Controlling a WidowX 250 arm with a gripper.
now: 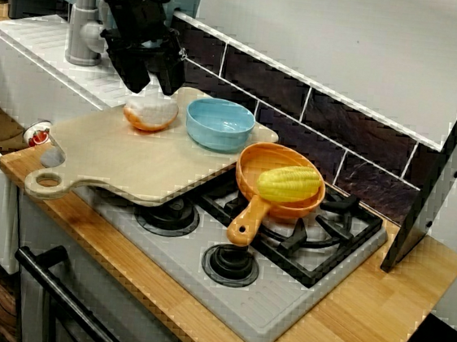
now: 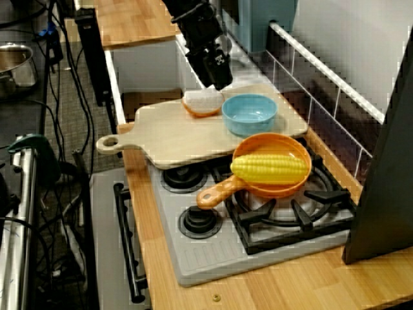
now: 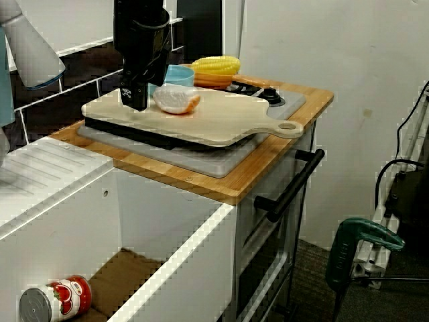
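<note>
My black gripper [image 1: 151, 81] hangs open just above and slightly behind a white and orange bread-like piece [image 1: 150, 112] that lies on the far left of a pale wooden cutting board [image 1: 131, 165]. In the view from the sink side the fingers [image 3: 134, 99] stand beside the piece [image 3: 176, 99], apart from it. A light blue bowl [image 1: 219, 123] sits on the board to the right of the piece. In the view along the counter the gripper [image 2: 216, 76] is over the piece [image 2: 202, 102], with nothing between its fingers.
The board rests across the left burners of a grey stove [image 1: 280, 299]. An orange pan [image 1: 248, 218] holding a yellow corn cob [image 1: 289, 183] sits on the right burner. A red can [image 3: 53, 302] lies in an open white drawer. A grey faucet [image 1: 83, 33] and tiled wall stand behind.
</note>
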